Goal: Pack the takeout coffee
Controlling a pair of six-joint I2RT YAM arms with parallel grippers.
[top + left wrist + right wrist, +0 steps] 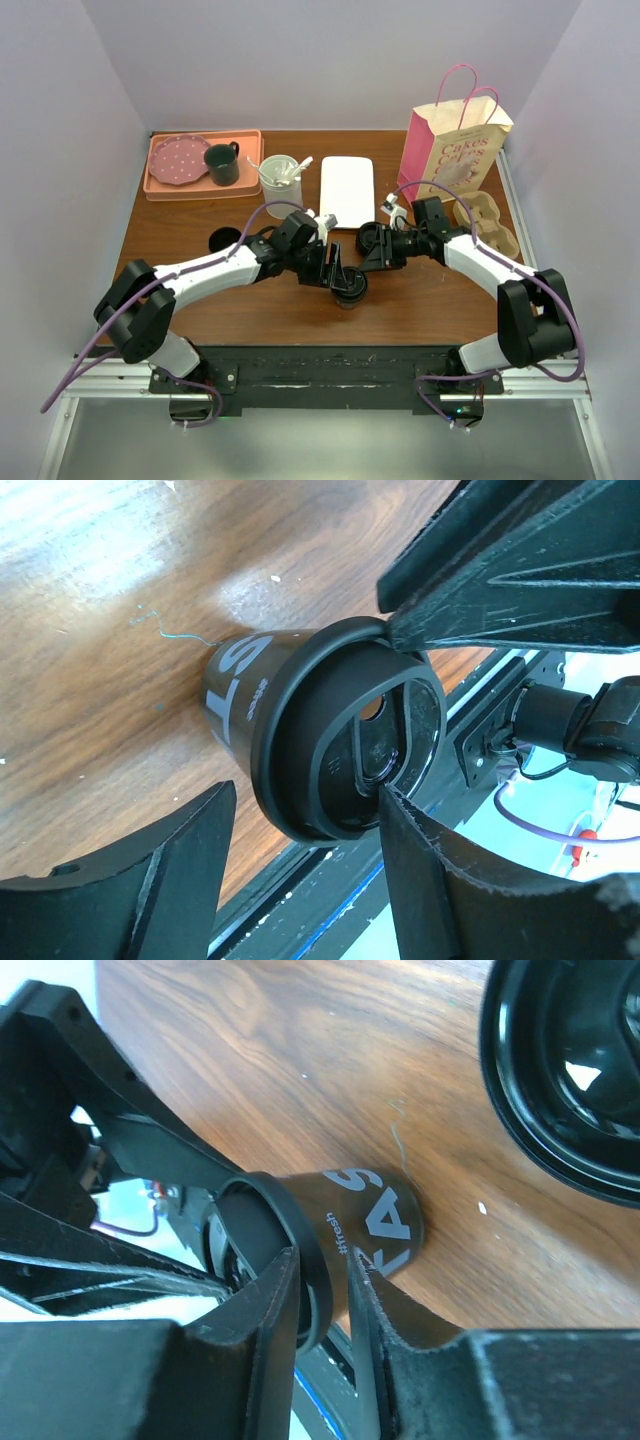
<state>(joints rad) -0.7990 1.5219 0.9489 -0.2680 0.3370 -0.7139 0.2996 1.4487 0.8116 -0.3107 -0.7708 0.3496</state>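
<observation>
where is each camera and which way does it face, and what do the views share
Top external: above and behind the bases, looking down on the table; both arms show, meeting at the black cup.
Left wrist: on the left arm, looking past the left fingers at the cup's lid.
Right wrist: on the right arm, low over the table; the right fingers pinch the lid's rim.
Shared: both wrist views show the cup and the other arm's fingers.

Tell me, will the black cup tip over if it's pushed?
Probably, if pushed up high: the cup stands upright and narrows toward its base. Its smooth sides look slippery. The lid looks seated, so little should spill.
</observation>
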